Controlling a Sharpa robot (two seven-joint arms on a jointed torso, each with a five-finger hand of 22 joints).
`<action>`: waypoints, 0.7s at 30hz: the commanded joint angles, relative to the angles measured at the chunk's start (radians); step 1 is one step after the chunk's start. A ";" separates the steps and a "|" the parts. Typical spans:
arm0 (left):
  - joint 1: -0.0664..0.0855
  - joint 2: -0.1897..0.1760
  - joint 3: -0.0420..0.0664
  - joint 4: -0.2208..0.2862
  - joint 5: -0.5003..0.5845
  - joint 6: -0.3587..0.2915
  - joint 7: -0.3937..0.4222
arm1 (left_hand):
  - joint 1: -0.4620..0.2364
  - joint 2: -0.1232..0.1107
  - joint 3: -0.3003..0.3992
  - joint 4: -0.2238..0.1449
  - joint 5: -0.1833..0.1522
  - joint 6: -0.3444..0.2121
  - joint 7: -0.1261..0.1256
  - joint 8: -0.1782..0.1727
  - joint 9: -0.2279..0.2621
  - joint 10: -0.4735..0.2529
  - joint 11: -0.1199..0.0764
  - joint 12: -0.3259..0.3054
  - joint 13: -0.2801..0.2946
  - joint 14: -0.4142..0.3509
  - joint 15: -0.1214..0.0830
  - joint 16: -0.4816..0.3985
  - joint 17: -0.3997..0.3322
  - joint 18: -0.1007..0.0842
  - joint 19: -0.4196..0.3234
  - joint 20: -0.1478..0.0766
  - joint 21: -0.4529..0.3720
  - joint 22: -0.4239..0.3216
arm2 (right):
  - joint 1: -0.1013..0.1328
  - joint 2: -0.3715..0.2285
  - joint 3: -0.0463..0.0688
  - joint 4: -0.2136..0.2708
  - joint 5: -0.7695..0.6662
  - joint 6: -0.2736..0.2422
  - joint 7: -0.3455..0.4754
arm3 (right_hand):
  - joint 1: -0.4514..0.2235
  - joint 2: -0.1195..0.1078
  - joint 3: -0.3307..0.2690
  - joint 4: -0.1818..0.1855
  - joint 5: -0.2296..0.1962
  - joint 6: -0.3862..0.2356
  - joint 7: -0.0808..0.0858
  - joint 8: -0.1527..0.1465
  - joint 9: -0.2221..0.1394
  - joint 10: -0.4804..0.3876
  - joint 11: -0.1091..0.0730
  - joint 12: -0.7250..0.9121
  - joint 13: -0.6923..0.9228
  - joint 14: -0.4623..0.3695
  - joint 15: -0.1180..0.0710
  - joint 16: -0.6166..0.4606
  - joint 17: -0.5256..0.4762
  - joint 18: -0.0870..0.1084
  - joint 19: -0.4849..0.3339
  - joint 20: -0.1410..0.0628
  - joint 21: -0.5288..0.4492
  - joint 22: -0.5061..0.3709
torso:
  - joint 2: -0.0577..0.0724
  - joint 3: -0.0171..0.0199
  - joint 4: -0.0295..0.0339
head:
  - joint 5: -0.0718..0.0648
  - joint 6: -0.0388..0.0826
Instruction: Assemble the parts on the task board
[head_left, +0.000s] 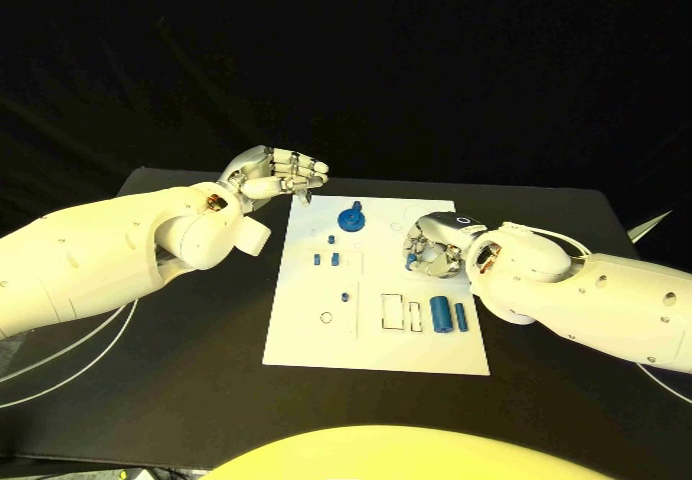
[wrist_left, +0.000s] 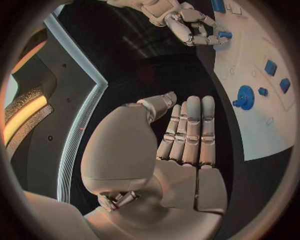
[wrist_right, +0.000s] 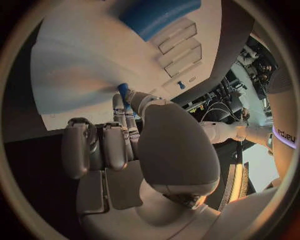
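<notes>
The white task board (head_left: 378, 340) lies in the middle of the black table. On it a blue gear (head_left: 352, 217) stands near the far edge, with small blue pegs (head_left: 326, 258) below it and two blue cylinders (head_left: 449, 315) at the near right. My right hand (head_left: 437, 245) hovers over the board's right side and pinches a small blue part (head_left: 414, 259) between thumb and fingertip; the left wrist view shows the same part (wrist_left: 224, 35), and so does the right wrist view (wrist_right: 123, 90). My left hand (head_left: 274, 175) hangs off the board's far left corner, holding nothing, fingers loosely bent (wrist_left: 187, 130).
Rectangular slots (head_left: 392, 310) sit beside the cylinders, and the right wrist view has the slots (wrist_right: 178, 40) beside a large blue cylinder (wrist_right: 159, 15). Bare black table (head_left: 173, 380) surrounds the board. The gear (wrist_left: 245, 96) is to the right of my left hand.
</notes>
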 joint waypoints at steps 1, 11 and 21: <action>0.001 0.001 0.001 0.002 0.006 0.011 0.006 | -0.003 0.009 -0.007 -0.001 0.001 -0.004 0.002 0.002 -0.002 -0.007 -0.002 0.003 -0.001 -0.003 0.000 -0.003 -0.002 0.014 0.002 0.006 -0.003 -0.001 | -0.001 -0.005 0.001 0.009 -0.033 -0.043 -0.009 | -0.026 0.021 0.031 -0.027 0.001 0.002 0.000 0.024 0.046 0.041 -0.029 -0.008 0.015 0.040 -0.009 0.007 0.003 -0.010 0.050 -0.009 0.006 0.163 | -0.001 -0.0001 -0.0003 | 0.001 0.000; 0.001 0.003 0.001 -0.004 0.006 0.012 0.007 | 0.004 0.013 -0.004 -0.004 0.004 -0.004 0.001 0.004 -0.002 -0.009 -0.002 0.006 -0.002 -0.004 -0.001 -0.004 -0.003 0.015 0.003 0.006 -0.003 -0.002 | 0.001 -0.043 0.003 0.062 -0.035 -0.117 0.004 | -0.055 0.018 0.058 -0.056 0.001 -0.002 -0.002 0.036 0.064 0.051 -0.030 -0.020 0.021 0.040 -0.010 0.008 0.004 -0.010 0.050 -0.010 0.010 0.167 | -0.002 -0.0008 -0.0003 | 0.001 0.007; 0.001 0.008 0.001 -0.014 0.006 0.012 0.006 | 0.011 0.014 0.001 -0.009 0.011 -0.004 0.002 0.006 -0.002 -0.010 -0.002 0.008 -0.002 -0.006 -0.002 -0.005 -0.004 0.015 0.004 0.004 -0.001 0.000 | 0.017 -0.082 0.011 0.172 -0.020 -0.156 0.010 | -0.068 0.018 0.071 -0.073 -0.002 -0.003 -0.002 0.043 0.073 0.058 -0.031 -0.025 0.025 0.042 -0.012 0.011 0.008 -0.012 0.053 -0.011 0.022 0.173 | -0.002 0.0000 -0.0015 | 0.006 0.008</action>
